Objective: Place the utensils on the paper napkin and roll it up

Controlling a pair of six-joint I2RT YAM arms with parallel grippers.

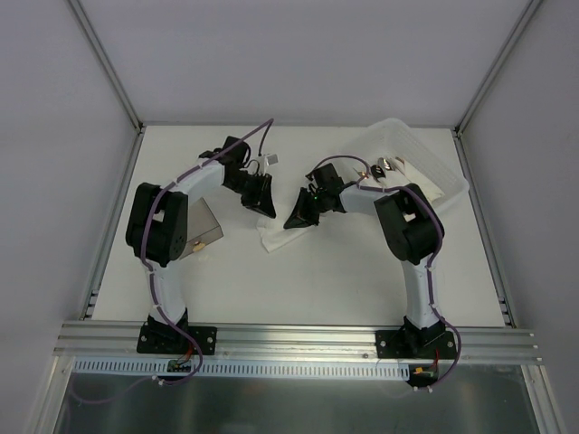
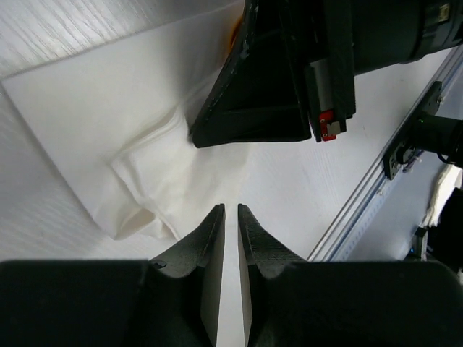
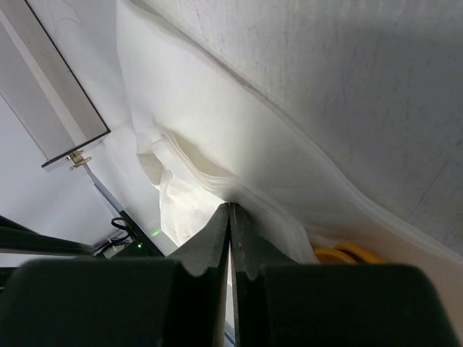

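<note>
The paper napkin (image 1: 276, 239) lies mid-table, partly folded over. In the left wrist view the napkin (image 2: 94, 108) has a loose rolled fold at its near edge. My right gripper (image 1: 291, 222) is shut, its tips pressed against the napkin's layered fold (image 3: 239, 144); nothing shows between the jaws. The right gripper (image 3: 230, 206) has the orange utensils (image 3: 346, 254) showing under the fold beside it. A sliver of the orange utensils (image 2: 234, 32) shows behind the right gripper (image 2: 197, 139). My left gripper (image 1: 268, 212) is shut and empty, with the left gripper (image 2: 231, 208) just off the napkin's edge.
A translucent white plastic tray (image 1: 439, 176) sits at the back right with small dark-and-metal bits (image 1: 389, 165) in it. A smoky clear box (image 1: 204, 231) stands beside the left arm. The metal rail (image 2: 362, 202) runs along the table's near edge.
</note>
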